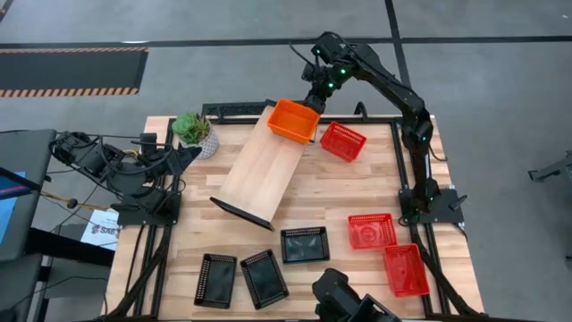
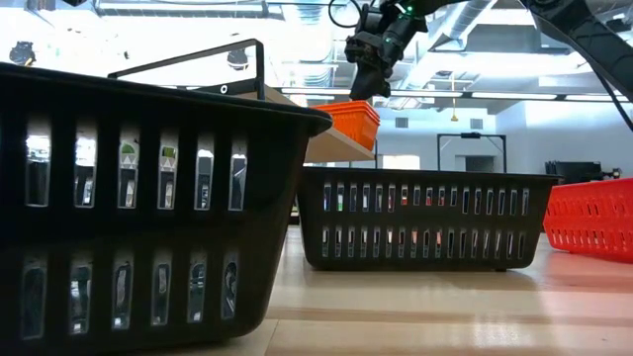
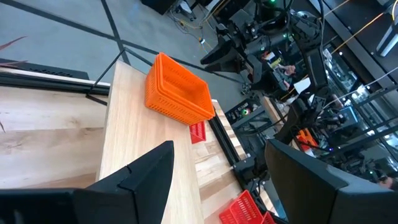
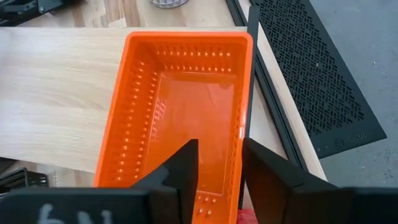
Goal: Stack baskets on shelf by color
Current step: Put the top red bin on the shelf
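1. High view: I have the right gripper [image 1: 315,97] at the far end of the shelf [image 1: 259,170], right above the orange basket stack [image 1: 293,120], which sits on the shelf's far corner. One red basket [image 1: 343,140] lies on the table just beside that stack; two more red baskets [image 1: 372,231] [image 1: 405,269] lie at the near right. Three black baskets [image 1: 305,244] [image 1: 264,277] [image 1: 215,280] sit near the front edge. The left gripper [image 1: 183,159] waits at the table's left side, near a small potted plant [image 1: 195,131].

2. Low view: a black basket fills the foreground, and behind it I see the orange stack up on the shelf's raised end, with the right gripper directly over it.

3. Left wrist view: the left fingers [image 3: 149,171] stand well apart, holding nothing; the orange stack is far ahead on the board.

4. Right wrist view: the right fingers [image 4: 186,163] straddle the basket's long wall, one inside and one outside, with a gap showing between them. I read that as slightly parted, not clamped.

5. My judgement: orange looks finished and this is the letting-go step. Next I would lift straight up so the wall does not snag, then go for the nearby red basket.
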{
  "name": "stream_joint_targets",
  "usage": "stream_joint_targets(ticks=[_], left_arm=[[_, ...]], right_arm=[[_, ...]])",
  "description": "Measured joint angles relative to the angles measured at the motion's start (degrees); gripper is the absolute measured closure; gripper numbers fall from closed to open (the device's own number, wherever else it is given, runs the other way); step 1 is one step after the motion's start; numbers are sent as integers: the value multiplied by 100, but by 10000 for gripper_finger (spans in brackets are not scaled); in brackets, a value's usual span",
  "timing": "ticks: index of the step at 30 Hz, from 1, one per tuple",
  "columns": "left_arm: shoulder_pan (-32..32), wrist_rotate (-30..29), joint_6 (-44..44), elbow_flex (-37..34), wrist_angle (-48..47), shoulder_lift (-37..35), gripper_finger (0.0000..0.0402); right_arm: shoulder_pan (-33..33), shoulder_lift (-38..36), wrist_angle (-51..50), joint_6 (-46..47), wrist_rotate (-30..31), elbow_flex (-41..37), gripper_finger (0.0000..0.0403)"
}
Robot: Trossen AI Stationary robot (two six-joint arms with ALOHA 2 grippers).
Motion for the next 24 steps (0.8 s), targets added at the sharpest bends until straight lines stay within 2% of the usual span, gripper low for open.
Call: stream_joint_targets(ticks=[6,13,18,24], left_arm=[[1,-1,-63,0,-127,0,160],[1,-2,-48,0,-127,0,160],[0,33,-52,0,-125,1,160],[1,69,-79,0,-123,0,160]], right_arm=[[-86,-332,-203,160,-8,-2,233],[-452,-1033,-812,438,192,-2,236],[-708,-1428,-1604,434,691,-69,238],[-852,-1885,-1590,564,836,-835,238]])
